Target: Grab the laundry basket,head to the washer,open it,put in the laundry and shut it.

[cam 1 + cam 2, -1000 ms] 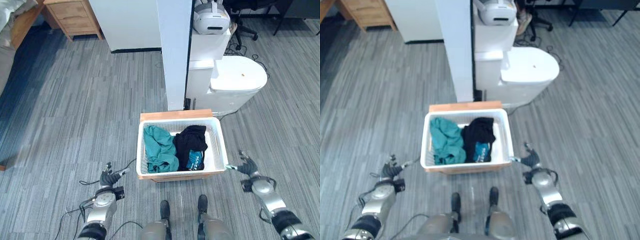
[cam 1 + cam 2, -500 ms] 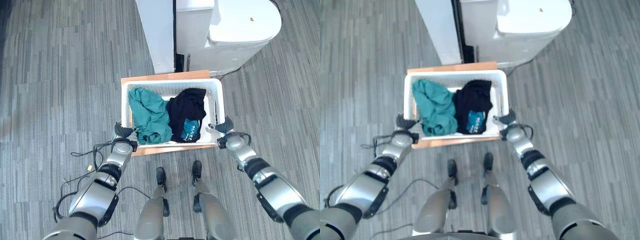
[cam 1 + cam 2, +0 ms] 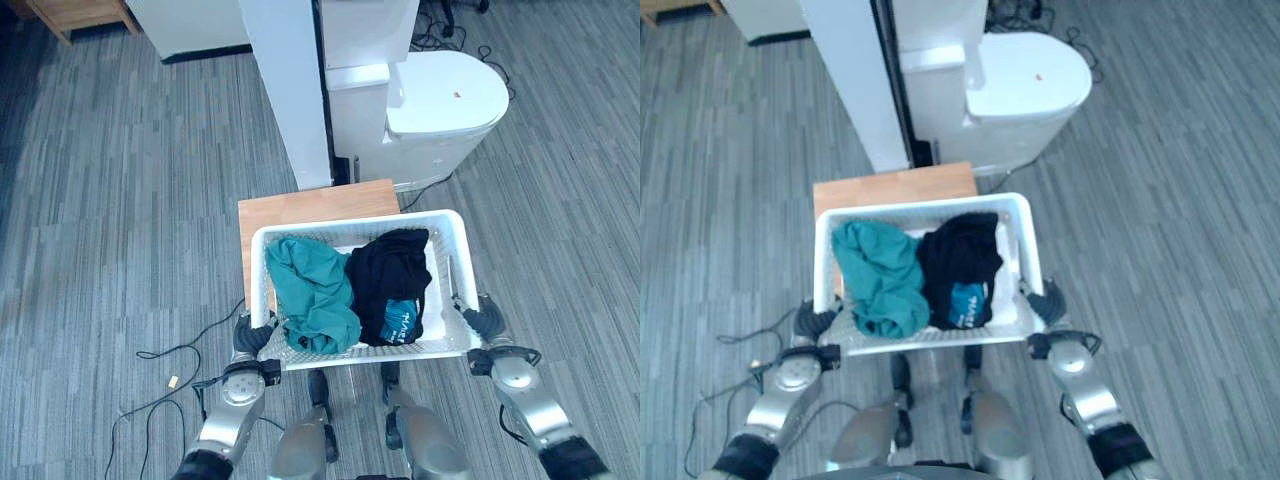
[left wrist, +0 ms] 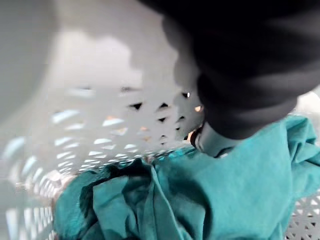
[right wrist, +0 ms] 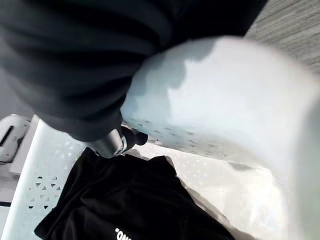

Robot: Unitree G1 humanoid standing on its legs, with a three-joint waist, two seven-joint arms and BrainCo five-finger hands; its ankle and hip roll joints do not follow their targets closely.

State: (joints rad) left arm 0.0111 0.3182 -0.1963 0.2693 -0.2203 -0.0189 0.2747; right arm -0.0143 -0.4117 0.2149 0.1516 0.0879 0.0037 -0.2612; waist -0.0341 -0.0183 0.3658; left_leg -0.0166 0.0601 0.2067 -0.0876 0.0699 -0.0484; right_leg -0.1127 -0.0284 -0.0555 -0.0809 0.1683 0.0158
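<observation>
Pulled forward on the wooden stand [image 3: 312, 206] since a moment ago, the rigid, light laundry basket [image 3: 440, 223] juts past its near edge. The left robot hand [image 3: 248, 340] and right robot hand [image 3: 481, 322] clasp its side rims, its best holds; soft clothes [image 3: 312, 290] may shift.

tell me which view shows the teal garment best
The left eye view: the whole teal garment lies in the left half of the white basket, beside the black garment. The right eye view shows the same. The left wrist view catches only a close patch of its folds; the right wrist view shows the black garment instead.
</observation>
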